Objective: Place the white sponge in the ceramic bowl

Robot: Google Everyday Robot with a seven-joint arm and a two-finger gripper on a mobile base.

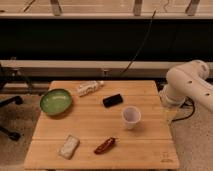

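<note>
The white sponge (69,146) lies flat near the front left corner of the wooden table (145,145). The green ceramic bowl (55,101) sits at the table's left edge, behind the sponge, and looks empty. White segments of my arm (187,86) show at the right, beside the table's right edge. My gripper is open above the table's right edge.
A lumpy white packet (89,88) lies at the back of the table. A black object (113,100) lies near the middle, a white cup (131,117) stands to the right of centre, and a red pepper-like item (105,145) lies at the front. A chair base (9,117) stands at the left.
</note>
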